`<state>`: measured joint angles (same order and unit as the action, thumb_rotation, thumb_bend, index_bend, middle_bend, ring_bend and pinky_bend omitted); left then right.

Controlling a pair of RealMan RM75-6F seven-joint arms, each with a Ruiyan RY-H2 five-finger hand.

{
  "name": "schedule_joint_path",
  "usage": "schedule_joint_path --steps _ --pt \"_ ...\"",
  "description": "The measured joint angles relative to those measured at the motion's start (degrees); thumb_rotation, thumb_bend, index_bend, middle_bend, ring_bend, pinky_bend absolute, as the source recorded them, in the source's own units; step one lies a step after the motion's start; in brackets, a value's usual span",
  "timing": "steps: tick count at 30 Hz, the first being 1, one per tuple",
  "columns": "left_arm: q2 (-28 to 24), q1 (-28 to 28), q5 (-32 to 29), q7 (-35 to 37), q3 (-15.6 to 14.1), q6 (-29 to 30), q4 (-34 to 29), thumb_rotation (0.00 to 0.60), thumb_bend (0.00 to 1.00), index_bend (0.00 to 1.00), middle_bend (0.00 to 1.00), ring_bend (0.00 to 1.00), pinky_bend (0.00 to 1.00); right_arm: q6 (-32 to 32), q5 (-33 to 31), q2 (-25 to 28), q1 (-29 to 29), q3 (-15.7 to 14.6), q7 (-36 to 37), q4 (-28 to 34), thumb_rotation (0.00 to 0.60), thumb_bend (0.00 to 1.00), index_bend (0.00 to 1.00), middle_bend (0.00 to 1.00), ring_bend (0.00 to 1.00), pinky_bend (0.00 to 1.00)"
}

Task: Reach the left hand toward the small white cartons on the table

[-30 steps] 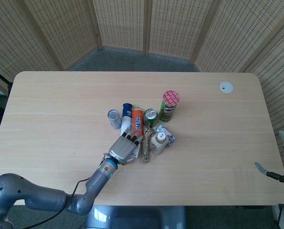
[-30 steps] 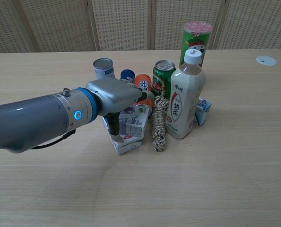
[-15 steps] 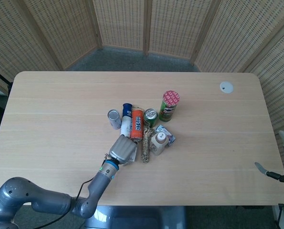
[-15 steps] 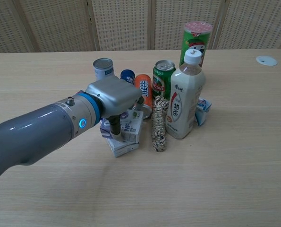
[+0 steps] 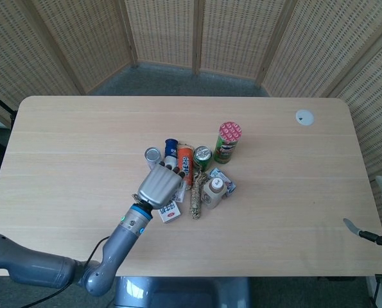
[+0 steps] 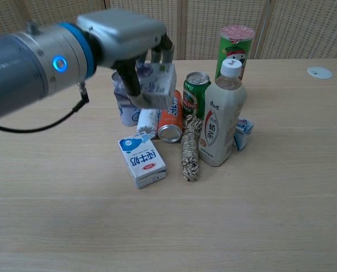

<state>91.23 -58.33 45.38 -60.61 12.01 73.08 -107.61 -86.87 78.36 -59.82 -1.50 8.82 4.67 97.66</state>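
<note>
Green can, chip tube, milk-tea bottle, rope; possibly sticker far corner.

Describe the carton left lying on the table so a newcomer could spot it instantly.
Start at the cluster of drinks mid-table, around the tall white bottle. The braided rope lies in front of the green can; just beside the rope lies the flat white carton. Unlike the carton held aloft by the left hand, it rests alone, blue-and-red print facing up.
</note>
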Motion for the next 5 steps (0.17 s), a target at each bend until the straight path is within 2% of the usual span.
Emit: schedule_joint_path --steps 5 --pt "-7.0 -0.8 -0.2 -3.6 3.4 2.5 -6.7 0.600 0.00 0.69 0.58 0.59 0.58 -0.1 0.4 0.0 0.0 -0.2 -0.3 0.3 0.477 0.00 0.00 0.00 0.00 0.00"
